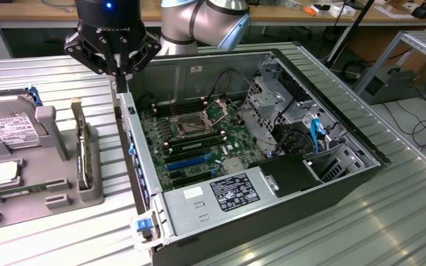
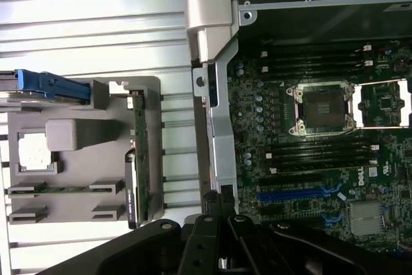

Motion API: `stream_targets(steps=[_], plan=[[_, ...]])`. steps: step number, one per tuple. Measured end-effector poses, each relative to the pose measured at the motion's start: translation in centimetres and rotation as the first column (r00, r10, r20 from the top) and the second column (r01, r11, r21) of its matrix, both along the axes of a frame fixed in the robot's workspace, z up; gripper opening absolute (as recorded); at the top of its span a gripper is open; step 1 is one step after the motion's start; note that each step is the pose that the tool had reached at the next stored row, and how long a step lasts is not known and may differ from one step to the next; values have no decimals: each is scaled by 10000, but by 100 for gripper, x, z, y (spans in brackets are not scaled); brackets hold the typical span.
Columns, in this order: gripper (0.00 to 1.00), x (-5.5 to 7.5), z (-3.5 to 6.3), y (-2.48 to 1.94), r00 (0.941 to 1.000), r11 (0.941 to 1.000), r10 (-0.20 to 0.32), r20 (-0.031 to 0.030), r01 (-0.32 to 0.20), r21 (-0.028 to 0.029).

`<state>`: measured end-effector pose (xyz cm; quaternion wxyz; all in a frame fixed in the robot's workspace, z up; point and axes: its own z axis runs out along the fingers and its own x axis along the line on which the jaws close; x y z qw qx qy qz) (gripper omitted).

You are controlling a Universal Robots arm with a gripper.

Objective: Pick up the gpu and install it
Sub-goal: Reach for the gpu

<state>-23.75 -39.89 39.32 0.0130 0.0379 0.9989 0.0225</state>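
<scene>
Gpu [image 1: 84, 155] [image 2: 137, 152] is not in the gripper [image 1: 121, 73] [image 2: 220, 209]: the fingers are pressed together on nothing, pointing down over the wall of the open computer case [image 1: 135, 160] [image 2: 215, 127] that faces the holder. That wall runs between the inside of the case and the card.

Inside the case lies the motherboard [image 1: 221, 144] [image 2: 257, 159], with its empty processor socket [image 1: 192, 126] [image 2: 328, 107] and the blue slots [image 1: 187, 163] [image 2: 299, 191] close to the wall.

On the wall's other side, toward the table's [image 1: 287, 233] [image 2: 96, 30] edge on the exterior view's left, the gray holder [image 1: 42, 194] [image 2: 77, 159] sits just beside the case. The gpu stands on its long edge in the holder's slot nearest the case, bracket end toward the far side in the exterior view. Farther out on the holder are a hard drive [image 1: 13, 130] [image 2: 48, 85] and a square processor chip [image 1: 2, 173] [image 2: 32, 152].
</scene>
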Motion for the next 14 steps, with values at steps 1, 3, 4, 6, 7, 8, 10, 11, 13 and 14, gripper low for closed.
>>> stream_targets(steps=[1, 3, 4, 6, 7, 8, 10, 11, 13, 14], plan=[[11, -6, 0, 0, 10000, 10000, 0, 0, 0, 0], [11, -16, 0, 0, 10000, 10000, 0, 1, 0, 0], [11, -20, 0, 0, 10000, 10000, 0, 0, 0, 0], [11, -31, 0, 0, 10000, 10000, 0, 0, 0, 0], [11, -37, 0, 0, 10000, 10000, 0, 0, 0, 0], [11, -43, 0, 0, 10000, 10000, 0, 0, 0, 0], [11, -50, 0, 0, 10000, 10000, 0, 0, 0, -1], [11, -56, 0, 0, 10000, 10000, 0, 0, 0, 0], [11, -72, 0, 0, 10000, 10000, -1, 0, 1, -1], [11, -77, 0, 0, 10000, 10000, 0, 0, 0, 0]])
